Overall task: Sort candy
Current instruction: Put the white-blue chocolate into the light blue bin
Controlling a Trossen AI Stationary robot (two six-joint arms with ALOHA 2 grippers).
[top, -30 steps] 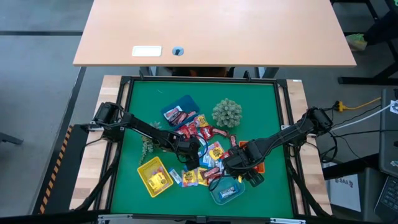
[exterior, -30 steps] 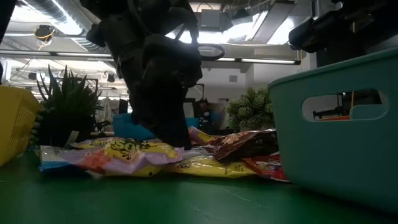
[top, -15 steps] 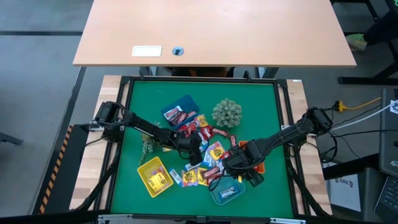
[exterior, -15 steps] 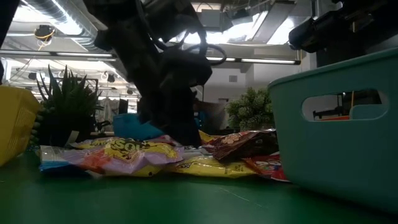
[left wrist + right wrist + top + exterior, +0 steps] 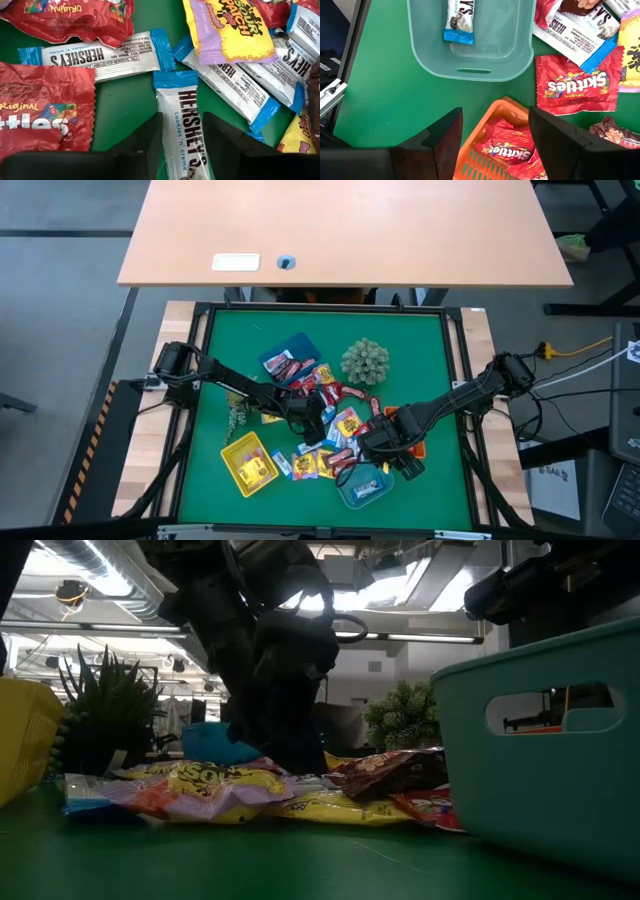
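Observation:
The candy (image 5: 330,420) lies in a loose pile on the green mat: red, yellow and blue-and-white wrappers. My left gripper (image 5: 312,430) hangs low over the pile, slanting down, and is open. In the left wrist view its fingers stand on either side of a blue-and-white Hershey's bar (image 5: 181,120) that lies flat on the mat. My right gripper (image 5: 495,135) is open and holds nothing. It hovers above the orange tray (image 5: 495,130), which holds red Skittles packs. One blue-and-white bar (image 5: 460,20) lies in the teal tray (image 5: 470,60). My left gripper comes from above at a slant, its fingers (image 5: 150,145) along the two long sides of the Hershey's bar near one end (image 5: 185,150). I cannot tell whether they touch it. The bar lies flat on the mat.
A yellow tray (image 5: 248,462) holding candy stands near the front left. A blue tray (image 5: 290,358) is farther back. One spiky green plant (image 5: 365,362) stands behind the pile and a smaller one (image 5: 236,418) at its left. The teal tray (image 5: 560,760) fills the low view's right side.
My left gripper has edged a little toward the table's back edge over the candy pile. My right gripper has kept still.

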